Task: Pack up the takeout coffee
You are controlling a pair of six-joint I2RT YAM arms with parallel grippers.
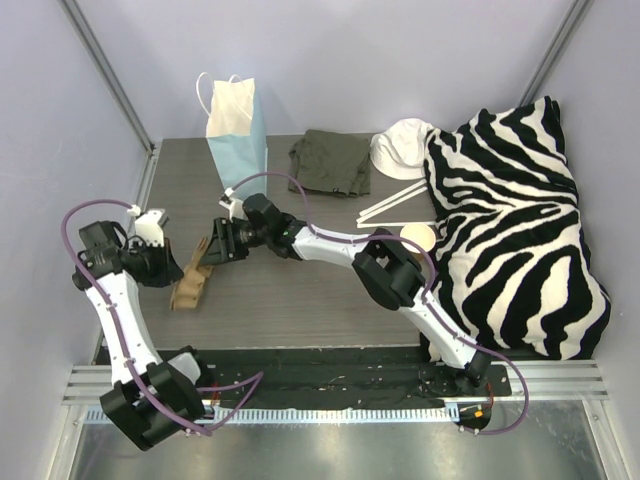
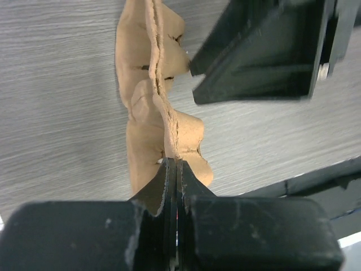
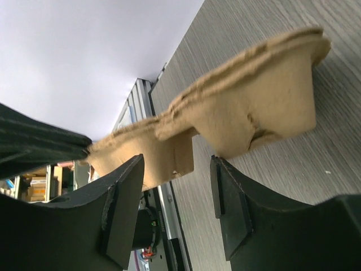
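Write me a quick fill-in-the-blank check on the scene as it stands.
1. The left end effector is shut on the rim of the pulp carrier, while the right end effector has its jaws ____ around the other end.
2. The paper bag standing at the back is ____.
3. The tan cup beside the zebra cushion has no ____.
Missing words: open; blue; lid.

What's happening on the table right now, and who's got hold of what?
The left gripper is shut on one edge of the brown pulp cup carrier, holding it on edge. The right gripper straddles the carrier's other end, jaws open and not gripping. The blue paper bag stands at the back of the table. A lidless paper cup sits by the zebra cushion, untouched.
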